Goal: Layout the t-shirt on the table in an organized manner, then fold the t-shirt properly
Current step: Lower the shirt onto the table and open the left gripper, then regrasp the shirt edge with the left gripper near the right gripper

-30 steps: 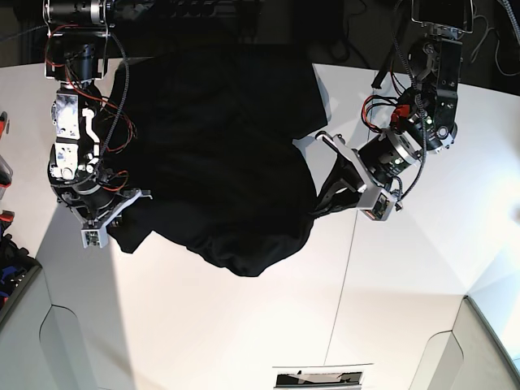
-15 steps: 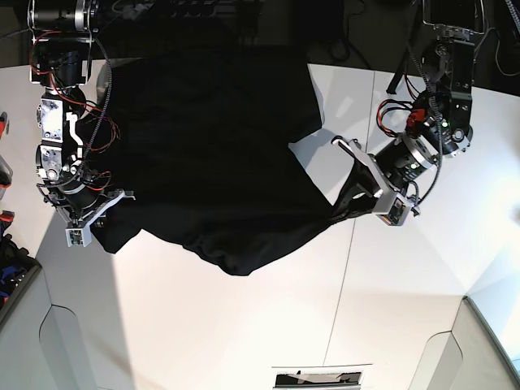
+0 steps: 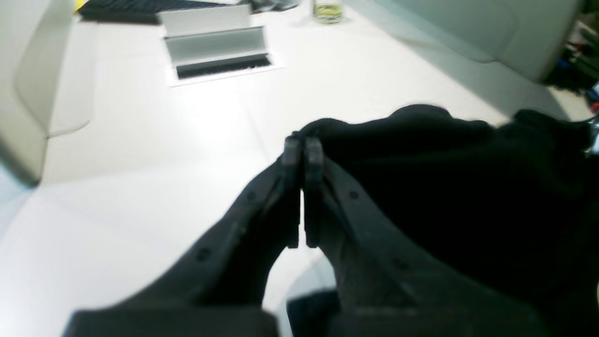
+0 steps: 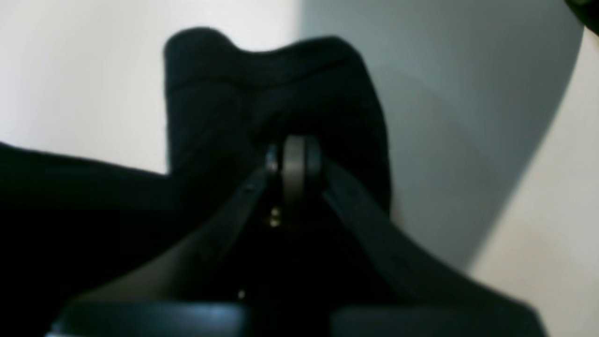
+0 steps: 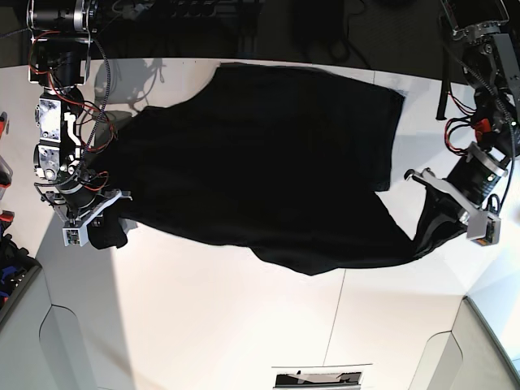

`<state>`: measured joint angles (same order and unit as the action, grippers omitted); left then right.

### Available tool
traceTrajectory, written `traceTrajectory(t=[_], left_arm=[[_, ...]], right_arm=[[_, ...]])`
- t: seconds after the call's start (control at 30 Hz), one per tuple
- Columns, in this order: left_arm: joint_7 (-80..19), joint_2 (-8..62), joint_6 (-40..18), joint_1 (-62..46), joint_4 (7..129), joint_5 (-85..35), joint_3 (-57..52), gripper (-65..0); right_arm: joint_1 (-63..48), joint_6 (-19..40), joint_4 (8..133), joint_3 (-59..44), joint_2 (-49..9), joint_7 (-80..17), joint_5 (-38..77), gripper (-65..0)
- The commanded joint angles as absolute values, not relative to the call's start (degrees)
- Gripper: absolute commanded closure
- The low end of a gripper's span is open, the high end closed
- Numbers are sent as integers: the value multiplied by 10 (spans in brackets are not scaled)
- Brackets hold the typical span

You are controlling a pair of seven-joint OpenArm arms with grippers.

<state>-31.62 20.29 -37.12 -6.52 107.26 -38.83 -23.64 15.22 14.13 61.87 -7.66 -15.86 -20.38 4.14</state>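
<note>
Each end effector, left (image 5: 428,236) and right (image 5: 104,227), is clamped on the t-shirt (image 5: 268,171). I'd keep it taut and level, then lower evenly onto the tabletop (image 5: 227,325).

Plain black t-shirt (image 5: 268,162), white table (image 5: 203,325)

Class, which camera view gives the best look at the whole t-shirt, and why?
The base view: it shows the t-shirt stretched across the table between both arms. The left wrist view shows only part of the t-shirt, stretching away from the left gripper; the right wrist view only a blurred fold at the right gripper.
</note>
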Motion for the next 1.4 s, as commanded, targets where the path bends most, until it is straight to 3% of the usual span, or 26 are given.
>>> traceTrajectory(t=[0.0,0.07,0.2,0.27,0.37,0.53,0.7,0.97,1.13,1.37], left_arm=[[-305,211,-371,-61,1083,-401,-248,-22],[-307,211,-371,-70,1083,-401,-256,-82],[-307,211,-371,-96,1083,-401,-258,-386],[-307,211,-371,-106,1083,-401,-260,-441],[-319,211,-371,-113,1083,-409,-272,-441],[-371,211,-400,-113,1083,-522,-288,-441],[-380,210,-400,-128,1083,-528,-219,-440],[-311,193,-400,-133,1081,-392,-2,-440],[-256,150,-382,-122,1038,-270,95,-439],[-251,123,-381,-115,978,-218,178,-439]], right_arm=[[154,132,615,-79,-167,-240,23,0],[154,132,615,-79,-167,-240,24,0],[154,132,615,-79,-167,-240,23,0],[154,132,615,-79,-167,-240,23,0],[152,132,615,-79,-167,-240,24,0],[136,136,628,-79,-167,-240,30,0],[104,136,723,-85,-166,-245,76,0],[89,159,923,-90,-142,-330,154,0],[91,169,924,-86,-93,-307,165,0],[112,178,889,-34,-49,-280,135,0]])
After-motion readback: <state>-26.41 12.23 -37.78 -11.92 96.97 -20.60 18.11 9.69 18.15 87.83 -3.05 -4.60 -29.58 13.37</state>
